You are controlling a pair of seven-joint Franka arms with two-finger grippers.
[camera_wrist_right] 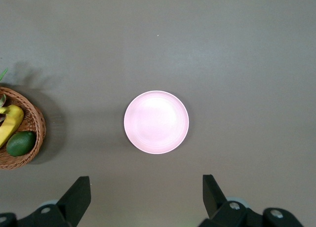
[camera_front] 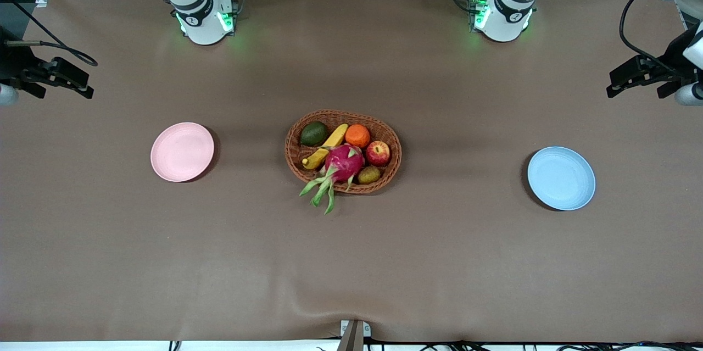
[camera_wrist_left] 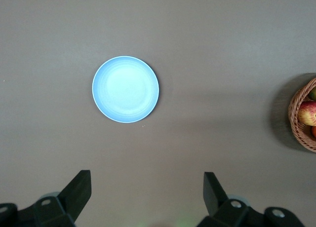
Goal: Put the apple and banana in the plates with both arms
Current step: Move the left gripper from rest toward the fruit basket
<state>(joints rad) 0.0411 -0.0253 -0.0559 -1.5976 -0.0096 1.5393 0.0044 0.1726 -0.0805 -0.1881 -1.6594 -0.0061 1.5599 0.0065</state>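
Both my arms hang high and wait — left jaws (camera_wrist_left: 145,195) spread wide over the blue plate (camera_front: 561,178), right jaws (camera_wrist_right: 145,195) spread wide over the pink plate (camera_front: 182,151). Both plates sit bare on the desk (camera_front: 439,263). Between them, the wicker basket (camera_front: 391,164) holds the apple (camera_front: 378,153) and banana (camera_front: 327,146) — alongside the dragon fruit (camera_front: 344,163), orange (camera_front: 357,135) and avocado (camera_front: 314,133).

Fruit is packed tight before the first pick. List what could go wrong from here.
1. The banana lies wedged under the dragon fruit in the basket, so lifting it may drag neighbours out.
2. The apple touches the orange; open fingers may bump it.
3. Both grippers, left and right, must reach one basket and could collide.
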